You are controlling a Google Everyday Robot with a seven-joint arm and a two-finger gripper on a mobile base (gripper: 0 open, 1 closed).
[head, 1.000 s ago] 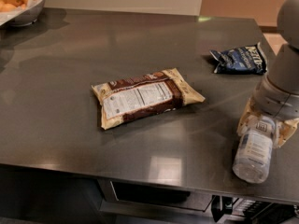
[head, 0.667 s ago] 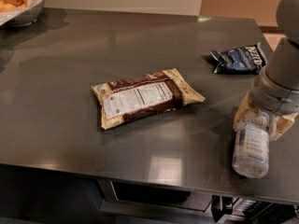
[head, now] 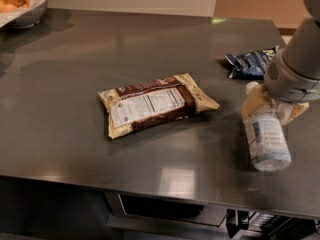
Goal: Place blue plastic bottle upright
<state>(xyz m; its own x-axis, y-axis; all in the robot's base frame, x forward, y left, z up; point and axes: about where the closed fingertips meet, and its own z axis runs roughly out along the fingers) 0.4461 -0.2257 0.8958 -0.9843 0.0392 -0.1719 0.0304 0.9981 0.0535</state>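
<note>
The gripper, right of the brown snack packet, grasps the blue plastic bottle near its cap; the bottle is not yet upright.

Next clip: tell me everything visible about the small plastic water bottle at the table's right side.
The small clear pale-blue plastic bottle has a ridged body and a white-and-blue label. It is not upright: its base points toward the camera and its upper part is clasped on both sides by the robot's hand, near the right front of the dark grey table. Whether its base touches the table is unclear.
</note>
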